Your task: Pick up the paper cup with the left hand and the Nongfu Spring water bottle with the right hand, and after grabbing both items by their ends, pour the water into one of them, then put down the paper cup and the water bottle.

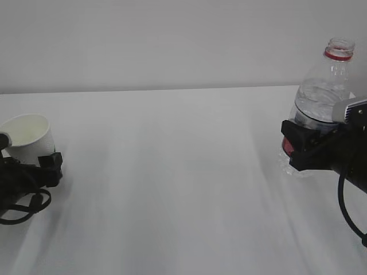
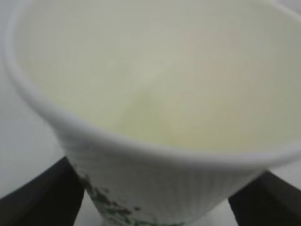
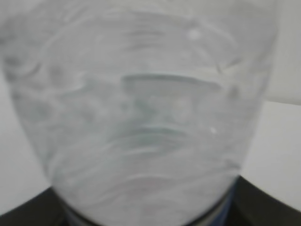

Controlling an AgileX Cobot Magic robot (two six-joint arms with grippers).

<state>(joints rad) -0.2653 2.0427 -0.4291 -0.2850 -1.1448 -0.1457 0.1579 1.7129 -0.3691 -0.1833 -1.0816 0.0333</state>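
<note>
The paper cup (image 1: 28, 136) stands near the counter's (image 1: 172, 189) left edge, light and easily crushed, so it wants a gentle hold low on its wall; the left gripper (image 1: 34, 166) holds it there, spread wide around its lower wall. Near the right edge, the Nongfu Spring water bottle (image 1: 324, 97) (uncapped, partly full, thin-walled and slick) is clasped at its label by the right gripper (image 1: 304, 146). Nothing stands between them.
</note>
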